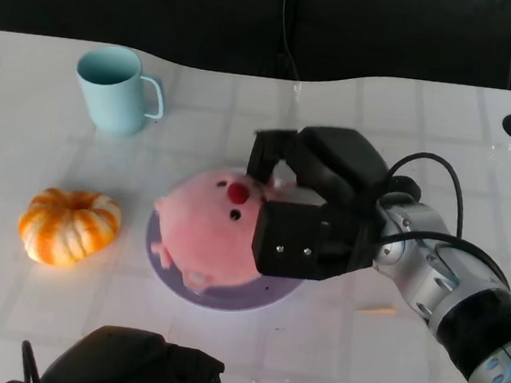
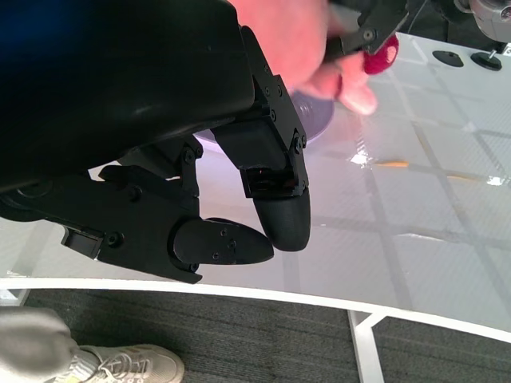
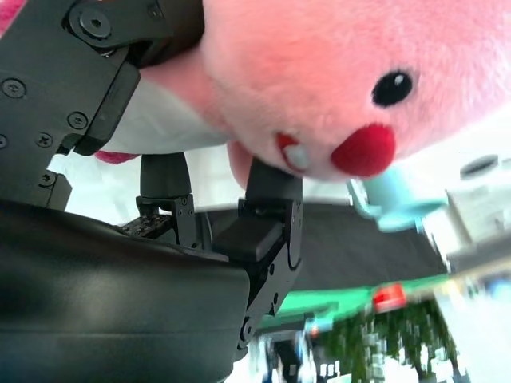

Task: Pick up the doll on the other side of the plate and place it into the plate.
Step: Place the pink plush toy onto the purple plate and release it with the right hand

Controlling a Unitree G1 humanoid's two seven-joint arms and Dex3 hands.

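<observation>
A pink plush doll with a red nose lies on the purple plate in the middle of the table. My right hand grips the doll from its right side, with fingers over its top and back. The right wrist view shows the doll pressed against my right hand. My left hand rests at the near table edge with its fingers curled in and nothing in them. In the left wrist view my left hand fills the frame, with the doll and plate beyond.
A light blue mug stands at the back left. An orange and white pumpkin sits left of the plate. The table's near edge runs just under my left hand. A person's shoe shows on the floor.
</observation>
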